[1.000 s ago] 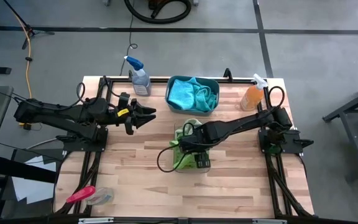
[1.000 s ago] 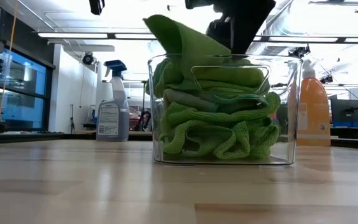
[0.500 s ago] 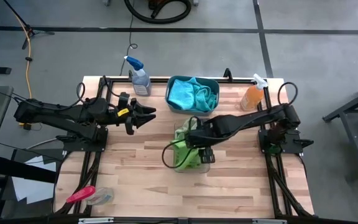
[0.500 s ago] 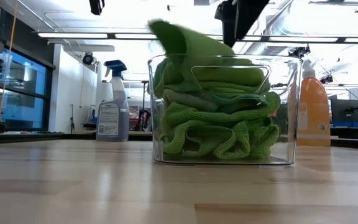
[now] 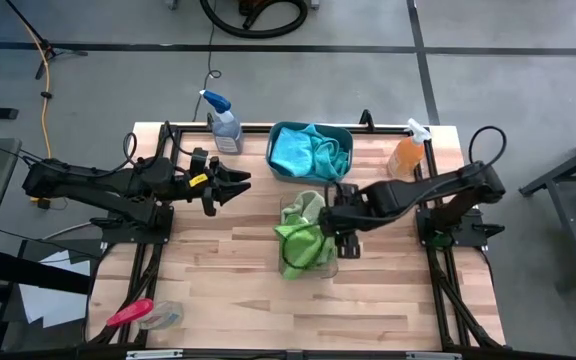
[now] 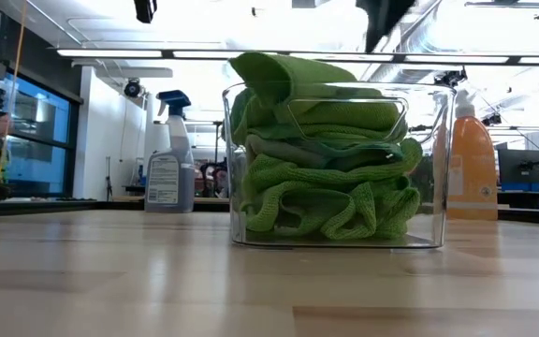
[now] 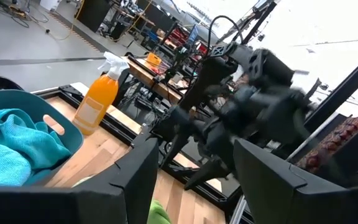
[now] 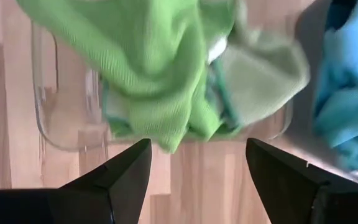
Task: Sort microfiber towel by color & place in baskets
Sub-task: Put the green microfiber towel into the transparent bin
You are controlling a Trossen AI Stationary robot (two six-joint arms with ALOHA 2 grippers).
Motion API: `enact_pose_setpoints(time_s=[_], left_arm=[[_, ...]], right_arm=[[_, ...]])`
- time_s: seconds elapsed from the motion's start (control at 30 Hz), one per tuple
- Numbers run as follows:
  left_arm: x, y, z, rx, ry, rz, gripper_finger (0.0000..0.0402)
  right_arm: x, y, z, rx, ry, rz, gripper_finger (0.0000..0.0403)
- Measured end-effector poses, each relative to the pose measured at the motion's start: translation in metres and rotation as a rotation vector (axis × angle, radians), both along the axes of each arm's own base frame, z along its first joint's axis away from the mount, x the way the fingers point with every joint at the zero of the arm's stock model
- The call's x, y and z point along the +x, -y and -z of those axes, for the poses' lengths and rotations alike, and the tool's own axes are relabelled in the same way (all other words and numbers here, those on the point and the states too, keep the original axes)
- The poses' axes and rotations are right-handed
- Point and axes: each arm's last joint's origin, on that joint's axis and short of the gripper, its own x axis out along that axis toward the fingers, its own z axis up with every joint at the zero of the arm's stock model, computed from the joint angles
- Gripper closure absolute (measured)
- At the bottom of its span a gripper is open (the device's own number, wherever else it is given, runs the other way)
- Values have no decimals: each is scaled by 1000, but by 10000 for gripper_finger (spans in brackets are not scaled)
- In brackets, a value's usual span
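The clear bin (image 6: 337,164) stands mid-table, filled above its rim with lime green towels (image 6: 321,150), which also show in the high view (image 5: 300,240). The top green towel (image 8: 148,68) lies draped over the pile. Behind it, the teal basket (image 5: 310,150) holds turquoise towels (image 5: 303,152). My right gripper (image 8: 194,180) is open, points steeply down and hangs above the clear bin's right side (image 5: 343,238), touching nothing. My left gripper (image 5: 240,182) is open and held level above the table, left of the baskets.
A blue-capped spray bottle (image 5: 224,122) stands at the far edge left of the teal basket, and an orange spray bottle (image 5: 406,152) to its right. A red-handled tool (image 5: 133,313) lies at the near left corner. Bare wood stretches across the near half.
My right gripper has risen out of the clear bin and drawn back toward the table's right edge, staying open. The top green towel, whose corner stood up high, has flopped down onto the pile.
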Motion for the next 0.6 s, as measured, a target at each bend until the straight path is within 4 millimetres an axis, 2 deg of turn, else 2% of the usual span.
enact_pose_setpoints(time_s=[0.13, 0.3, 0.4, 0.53, 0.6], left_arm=[[0, 0, 0, -2, 0, 0, 204], [0, 0, 0, -3, 0, -2, 204], [0, 0, 0, -3, 1, -15, 204], [0, 0, 0, -5, 2, -17, 204], [0, 0, -1, -6, 8, -17, 204]], right_arm=[[-22, -3, 32, 20, -26, 45, 148], [-41, -3, 57, 104, 49, 110, 176], [-45, -3, 72, 116, 45, 143, 235], [-39, -2, 84, 126, 61, 157, 366], [-34, 0, 88, 122, 59, 165, 388]])
